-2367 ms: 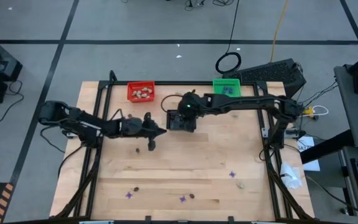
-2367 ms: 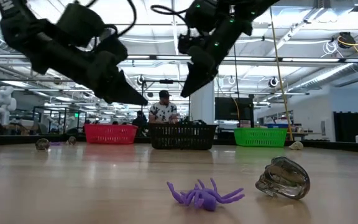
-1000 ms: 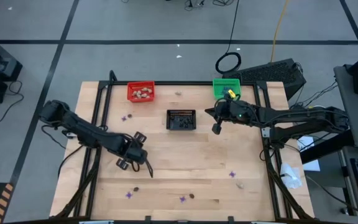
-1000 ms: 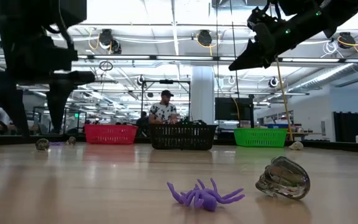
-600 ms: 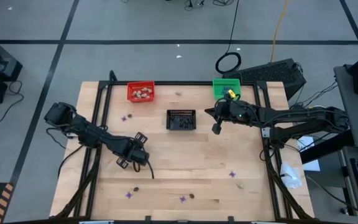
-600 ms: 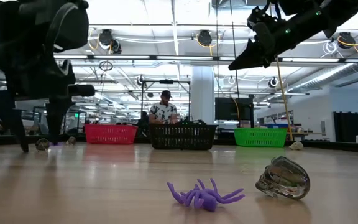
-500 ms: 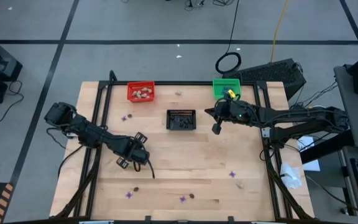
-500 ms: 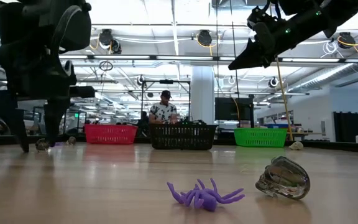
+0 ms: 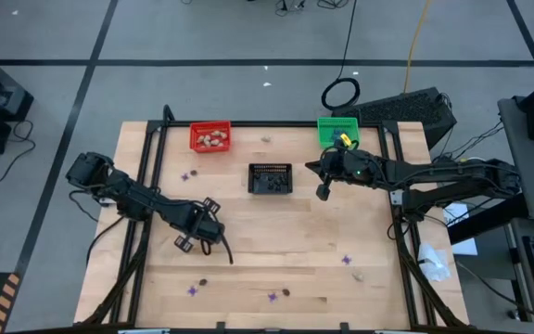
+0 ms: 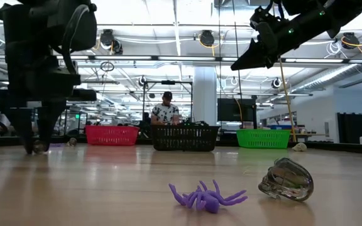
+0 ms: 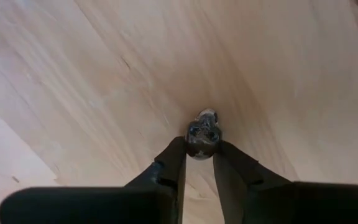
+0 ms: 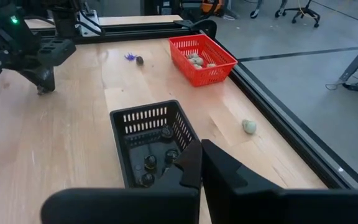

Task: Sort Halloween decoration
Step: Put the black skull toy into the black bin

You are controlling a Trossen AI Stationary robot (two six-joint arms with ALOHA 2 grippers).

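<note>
Left end effector [image 11: 199, 163] down at the table [image 9: 286, 241], fingers pinching a small dark trinket [image 11: 202, 135] from both sides. Probably light, hard, glossy, apt to slip; best gripped across the middle. Right end effector [image 9: 322, 193] pressed together, hovering near the green basket [image 9: 337, 129]. Pale bare wood, smooth. Black basket [image 12: 154, 144] already holding dark bits; red basket [image 12: 202, 58], pale lumps. Bright workshop hall beyond.

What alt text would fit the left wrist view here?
The left hand points down at bare wooden table, its two dark fingers closing around a small dark, shiny trinket that sits between their tips. Nothing else lies nearby in this view.
</note>
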